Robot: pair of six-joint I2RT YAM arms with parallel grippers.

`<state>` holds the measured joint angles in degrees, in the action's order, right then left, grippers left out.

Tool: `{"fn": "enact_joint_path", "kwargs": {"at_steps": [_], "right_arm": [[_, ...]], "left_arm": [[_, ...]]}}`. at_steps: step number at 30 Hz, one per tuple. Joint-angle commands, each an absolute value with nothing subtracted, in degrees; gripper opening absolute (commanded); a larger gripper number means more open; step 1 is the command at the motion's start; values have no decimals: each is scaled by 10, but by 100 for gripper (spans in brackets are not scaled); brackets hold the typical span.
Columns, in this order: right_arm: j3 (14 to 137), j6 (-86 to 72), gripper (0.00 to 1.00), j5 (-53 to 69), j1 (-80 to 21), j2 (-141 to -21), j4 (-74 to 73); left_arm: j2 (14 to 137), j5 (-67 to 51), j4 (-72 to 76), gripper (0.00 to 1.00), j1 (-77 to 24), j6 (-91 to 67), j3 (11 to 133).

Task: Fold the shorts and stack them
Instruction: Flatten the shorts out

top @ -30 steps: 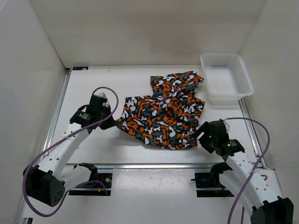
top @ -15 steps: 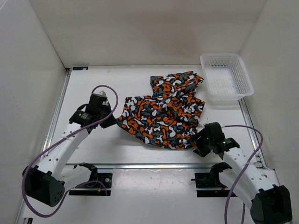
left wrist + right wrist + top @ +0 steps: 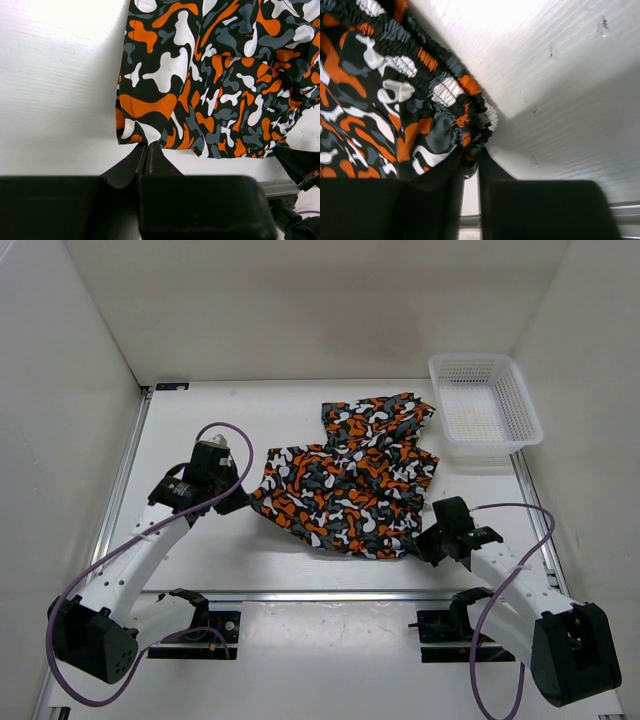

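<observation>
Top external: rumpled camouflage shorts, left pincer and right pincer clamping edges.

**Left arm**: extends from its base at the near-left corner diagonally forward and inward, with the wrist angled down.

**Left gripper**: raised, pointing toward the right arm. Its fingers are closed tip to tip on a hem corner of the shorts.

**Right arm**: folded low, with the forearm pointing inward toward the left arm.

**Right gripper**: fingers are pressed nearly together (a thin slit shows between them), pinching the gathered waistband edge.
</observation>
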<state>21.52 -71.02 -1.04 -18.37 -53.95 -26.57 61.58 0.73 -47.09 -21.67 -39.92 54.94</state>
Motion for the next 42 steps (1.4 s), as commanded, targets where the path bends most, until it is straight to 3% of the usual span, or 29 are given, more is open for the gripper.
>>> {"fn": "enact_joint_path", "kwargs": {"at_steps": [1,4,8,14,19,24,35,42], "right_arm": [[262,-692,0,-46,-182,-545,-250],[309,-652,0,-74,-170,-525,-286],[467,-567,0,-104,-133,-511,-336],[705,-394,0,-111,-117,-485,-376],[909,-272,0,-68,-117,-472,-387],[1067,-231,0,-26,-117,-477,-416],[1187,-238,0,-1,-117,-467,-432],[1066,-243,0,-18,-117,-474,-420]], "left_arm": [[597,16,-461,10,-223,-401,568],[597,22,-461,10,-223,-401,593],[616,35,-498,10,-213,-378,695],[631,88,-607,10,-213,-345,992],[590,94,-607,10,-213,-314,1158],[546,99,-607,10,-213,-296,1228],[524,135,-641,10,-213,-260,1397],[554,163,-606,10,-213,-242,1295]]}}
